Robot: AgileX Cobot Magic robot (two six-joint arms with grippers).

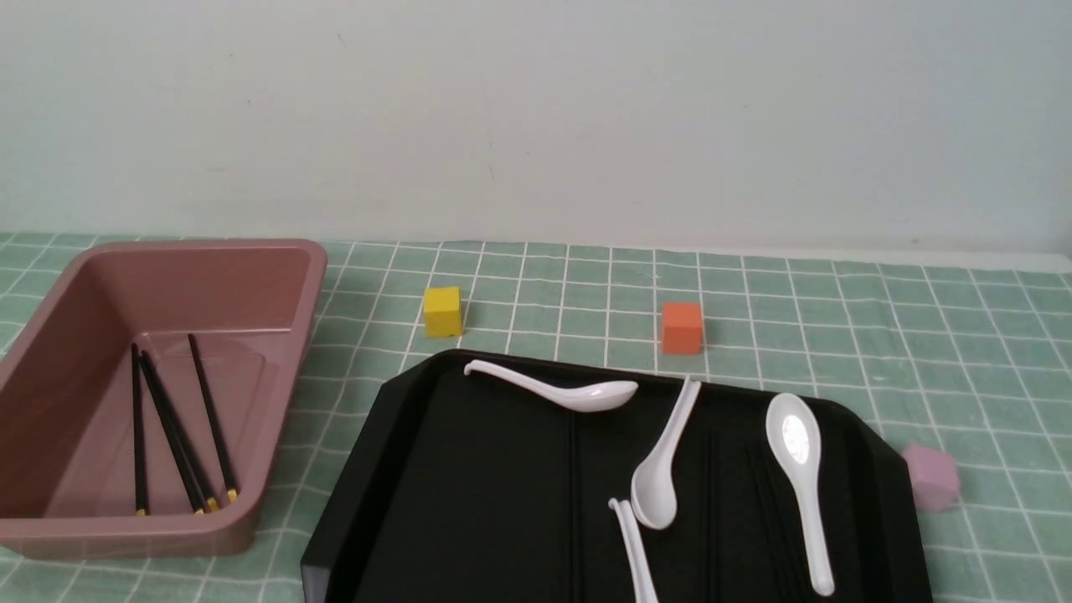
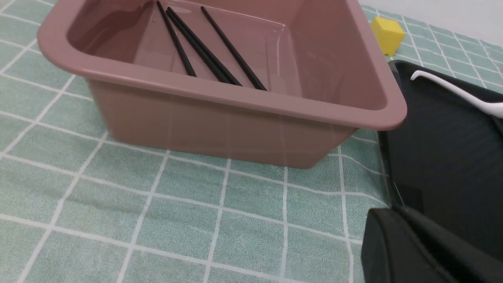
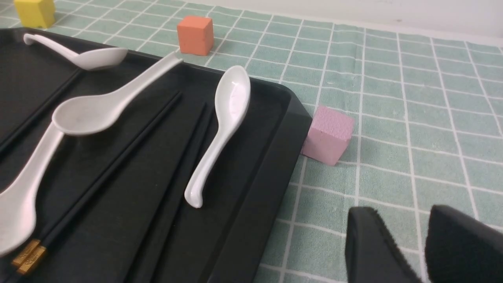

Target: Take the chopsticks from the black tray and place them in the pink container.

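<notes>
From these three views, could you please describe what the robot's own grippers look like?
Very little of them shows. The left gripper appears as smooth, matte black, wedge-shaped fingers at the corner of its wrist view. The right gripper shows two black tapered fingers with a slightly fuzzy, textured edge. No cables or markings are visible, and the front view shows neither arm.

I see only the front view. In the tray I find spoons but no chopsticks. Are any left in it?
Observer: Yes. The right wrist view shows a pair of chopsticks lying in the tray between two spoons.
Operator: Where is the right claw?
Observer: The right claw is open, over the cloth beside the tray.
Operator: And the left claw?
Observer: The left claw is by the tray's edge, on the near side of the tub. It is closed.
</notes>
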